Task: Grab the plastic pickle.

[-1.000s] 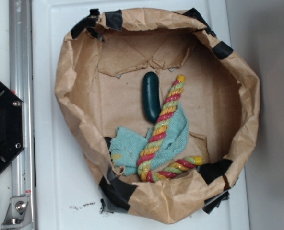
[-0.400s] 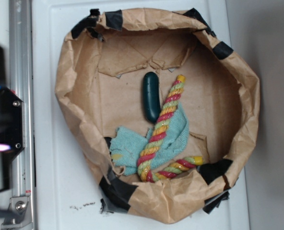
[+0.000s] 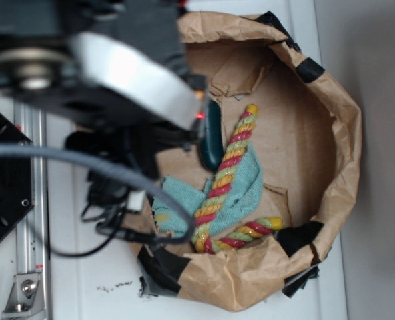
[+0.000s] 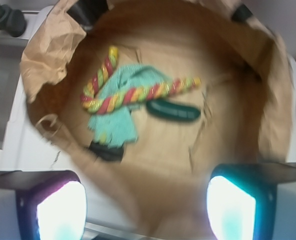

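While the arm point(image 3: 111, 73) fills the upper left of the exterior view as a blurred mass, the pincer point(image 4: 145, 207) shows in the wrist view with its two glowing pads point(image 4: 60, 210) wide apart at the lower edge, holding nothing. Inside the brown paper bag point(image 3: 331, 133) on the white bench point(image 3: 91, 280), the plastic pickle point(image 4: 174, 111) lies flat on the bag's floor, at about 12 o'clock from the pincer and well apart from it. Just beside the pickle runs the red-yellow-green rope point(image 3: 232, 150) (its upper stretch lies alongside at 3 o'clock in the exterior view), draped over the teal cloth point(image 3: 241, 187)
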Motion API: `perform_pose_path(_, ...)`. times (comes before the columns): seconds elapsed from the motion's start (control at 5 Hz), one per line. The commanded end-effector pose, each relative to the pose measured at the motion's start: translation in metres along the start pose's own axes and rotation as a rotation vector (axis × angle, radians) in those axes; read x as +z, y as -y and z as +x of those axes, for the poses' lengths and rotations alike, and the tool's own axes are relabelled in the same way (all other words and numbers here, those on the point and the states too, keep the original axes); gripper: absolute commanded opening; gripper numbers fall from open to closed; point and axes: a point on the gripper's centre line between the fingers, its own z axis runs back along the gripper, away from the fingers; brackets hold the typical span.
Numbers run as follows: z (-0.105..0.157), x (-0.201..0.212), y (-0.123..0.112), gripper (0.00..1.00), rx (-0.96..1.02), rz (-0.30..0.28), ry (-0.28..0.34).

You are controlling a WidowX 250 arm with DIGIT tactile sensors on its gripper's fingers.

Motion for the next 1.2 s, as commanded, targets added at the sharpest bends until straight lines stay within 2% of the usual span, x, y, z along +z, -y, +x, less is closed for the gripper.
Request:
perform_pose_path(0.0, 0.025, -0.045, -0.023, 1.0, -0.229, -0.041, -0.025)
perform_pose_path(0.4, 0.025, -0.045, -0.023, 1.0, -0.229, -0.041, -0.025)
perform_pose_path(0.6, 0.029, -0.096, -0.032, 1.0, -0.369, 0.105, -0.021)
perform_pose_path(0.8, 0.025, -0.146, -0.035, 1.0, -0.401, 0.099, -0.02)
perform_pose_path(1.0, 0.022, -0.188, -0.019, 1.0, -0.519, 0.075, -0.059)
